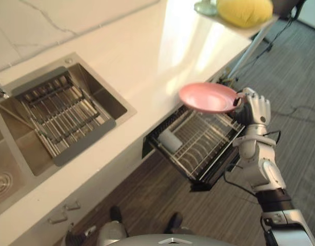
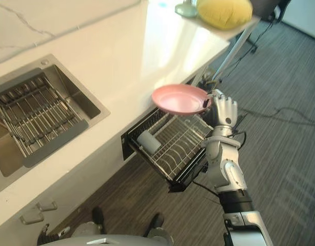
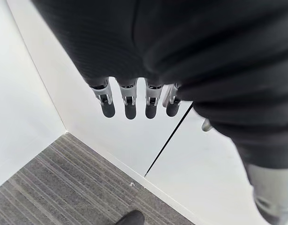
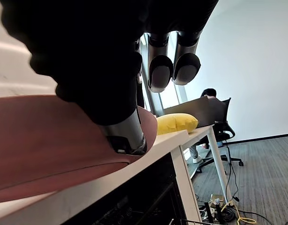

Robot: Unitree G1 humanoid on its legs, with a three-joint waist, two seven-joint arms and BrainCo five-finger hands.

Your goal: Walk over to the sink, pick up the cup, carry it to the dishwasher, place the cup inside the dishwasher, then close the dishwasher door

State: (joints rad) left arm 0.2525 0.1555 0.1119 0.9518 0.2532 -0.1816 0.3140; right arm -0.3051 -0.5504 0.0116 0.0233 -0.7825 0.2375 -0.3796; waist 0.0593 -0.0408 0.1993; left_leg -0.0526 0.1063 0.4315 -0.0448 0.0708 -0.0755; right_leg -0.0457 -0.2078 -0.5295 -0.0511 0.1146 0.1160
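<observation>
My right hand (image 1: 256,108) is shut on the rim of a pink plate (image 1: 208,97), fingers curled and thumb (image 4: 127,133) pressed on its upper face. The plate is held level above the far end of the dishwasher's pulled-out wire rack (image 1: 219,154), which juts from under the white counter (image 1: 147,56). A pale grey cup (image 1: 170,140) lies on its side in the rack, near the counter. The steel sink (image 1: 103,97), holding a grey-framed drain rack (image 1: 65,115), is to the left. My left hand (image 3: 130,101) hangs by a white cabinet with straight fingers, holding nothing.
A yellow cushion (image 1: 244,11) and a small green dish (image 1: 204,7) sit at the counter's far end. A person (image 4: 209,93) sits at an office chair beyond it. Cables (image 4: 223,213) lie on the striped grey floor (image 1: 301,77) to the right of the rack.
</observation>
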